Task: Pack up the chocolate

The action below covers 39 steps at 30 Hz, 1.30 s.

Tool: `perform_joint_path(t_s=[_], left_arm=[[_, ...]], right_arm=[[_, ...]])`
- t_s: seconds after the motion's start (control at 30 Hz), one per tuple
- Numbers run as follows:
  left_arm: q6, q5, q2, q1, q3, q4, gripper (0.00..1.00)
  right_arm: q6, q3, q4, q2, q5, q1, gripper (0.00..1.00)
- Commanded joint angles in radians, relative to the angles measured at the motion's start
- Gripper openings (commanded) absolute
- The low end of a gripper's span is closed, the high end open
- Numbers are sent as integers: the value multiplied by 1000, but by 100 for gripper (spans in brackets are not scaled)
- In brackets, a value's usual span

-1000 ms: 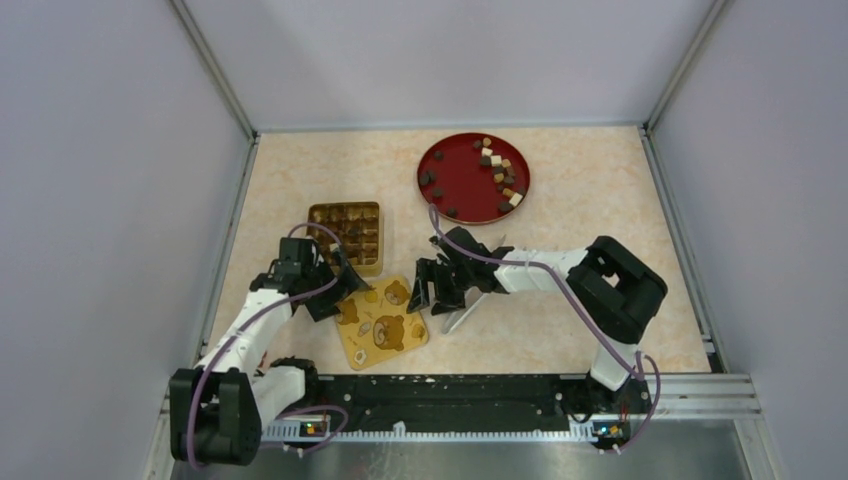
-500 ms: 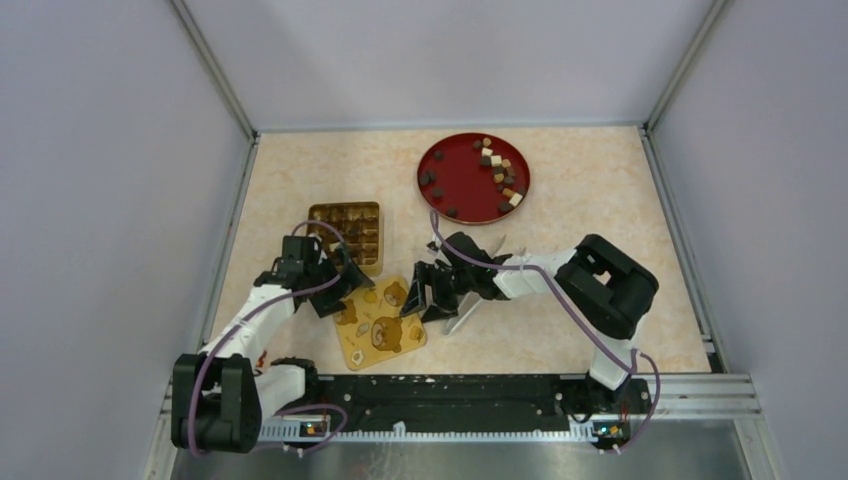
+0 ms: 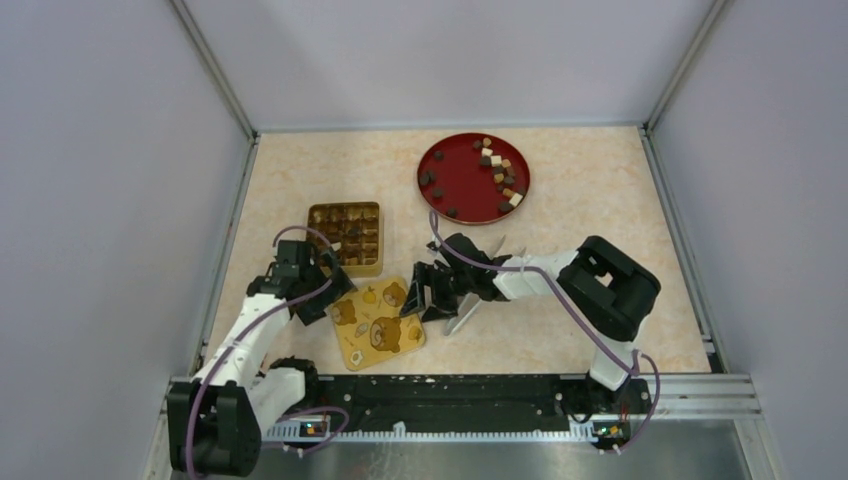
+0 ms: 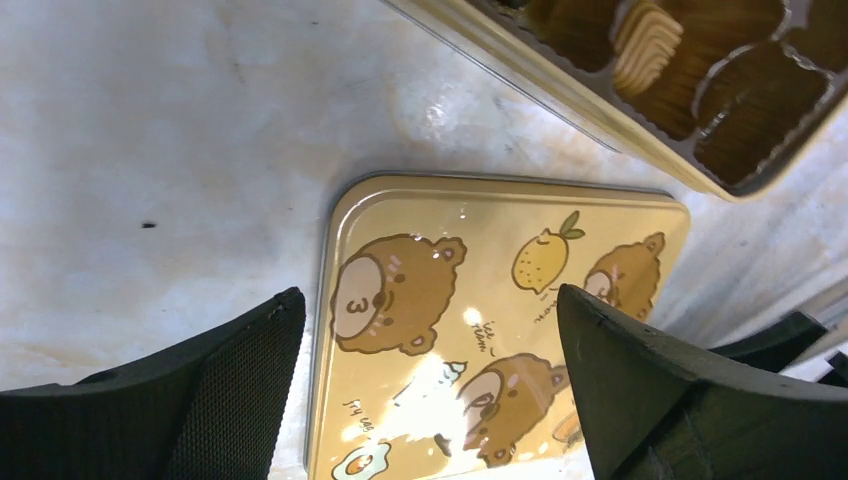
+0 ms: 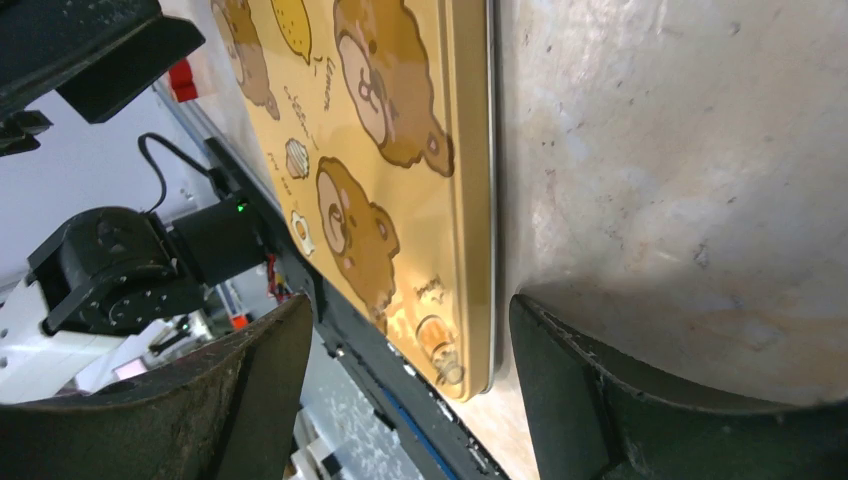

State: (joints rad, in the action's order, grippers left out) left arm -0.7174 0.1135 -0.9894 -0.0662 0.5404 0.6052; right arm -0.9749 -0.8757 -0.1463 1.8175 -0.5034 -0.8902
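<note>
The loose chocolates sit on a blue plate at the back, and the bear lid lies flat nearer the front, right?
Not quite: the plate is red, not blue, as the top external view shows. The chocolates do sit on it at the back, and the bear lid lies flat nearer the front.

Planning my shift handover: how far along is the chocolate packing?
Done: some compartments of the gold tin look filled. In hand: nothing; the left gripper and right gripper are both open, flanking the bear-printed lid lying on the table. Left: many chocolate pieces sit on the red plate, unpacked, and the tin is uncovered.
</note>
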Motion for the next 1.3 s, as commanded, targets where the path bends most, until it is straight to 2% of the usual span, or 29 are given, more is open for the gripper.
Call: perform_joint_path(t_s=[0.0,0.13,0.23,0.4,0.7,0.97,1.13,1.27], left_arm=[[-67,-86,-1,0,2,41,99],[-77,-31,-60,0,-40,-6,99],[-65,54,-82,-1,-84,-90,99],[-43,147,-112,0,-101,-142,99],[-24,447,50,0,-153,-312,99],[14,576,71,0,-152,-328,99],[16,605,87,0,-141,-326,99],[12,605,106,0,-132,-318,90]], right_arm=[[112,-20,189,6,209,-6,72],[137,-37,233,-9,267,-2,72],[139,-38,228,-3,262,7,72],[133,-35,199,26,233,11,73],[107,8,114,38,177,65,72],[133,11,107,51,154,107,72],[139,12,108,55,154,123,72],[139,14,105,61,152,127,72]])
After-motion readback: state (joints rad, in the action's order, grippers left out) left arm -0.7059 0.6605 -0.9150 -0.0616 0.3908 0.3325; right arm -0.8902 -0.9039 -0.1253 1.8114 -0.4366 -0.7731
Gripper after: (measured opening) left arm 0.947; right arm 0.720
